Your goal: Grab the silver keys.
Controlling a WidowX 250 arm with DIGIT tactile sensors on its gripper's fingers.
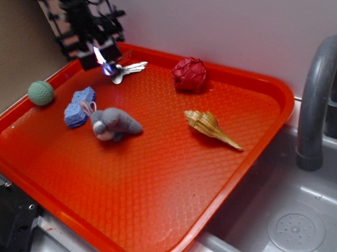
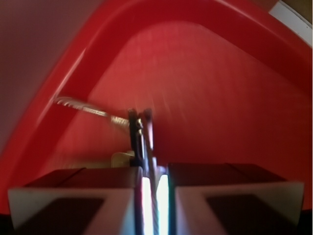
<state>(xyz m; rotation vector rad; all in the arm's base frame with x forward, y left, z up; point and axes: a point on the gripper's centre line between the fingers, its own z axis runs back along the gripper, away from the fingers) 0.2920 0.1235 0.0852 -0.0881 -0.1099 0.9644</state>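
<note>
Exterior view puts the silver keys point(image 1: 126, 70) at the far-left corner of the red tray point(image 1: 258, 154), just inside its back rim, with the black gripper point(image 1: 106, 65) directly over the ring end of the bunch. The blades fan out from the fingers toward the right along the rim, so the bunch's long axis runs roughly parallel to the back edge, and the end nearest the fingers is the ring and key heads.

Wrist view shows the two fingers point(image 2: 139, 137) drawn close together, with only a narrow bright slit between the pads lower down. A thin dark piece of the bunch sits right in that slit, and one serrated key blade point(image 2: 80, 106) sticks out to the left of the fingers against the tray's curved wall. I judge the fingers clenched on the keys at their ring end, not at the blades, though blur leaves the exact contact unclear. Whether the bunch is off the tray floor cannot be told.

The relation that matters is that most of the bunch lies off to one side of the grip, so the blades would likely dangle or swing on the ring in any lift. The tray rim is close behind the fingers.

Grey plush rabbit point(image 1: 114, 123), blue sponge point(image 1: 78, 108), green ball point(image 1: 40, 93), red crumpled ball point(image 1: 189, 74) and seashell point(image 1: 211, 128) all lie well apart from the keys.
</note>
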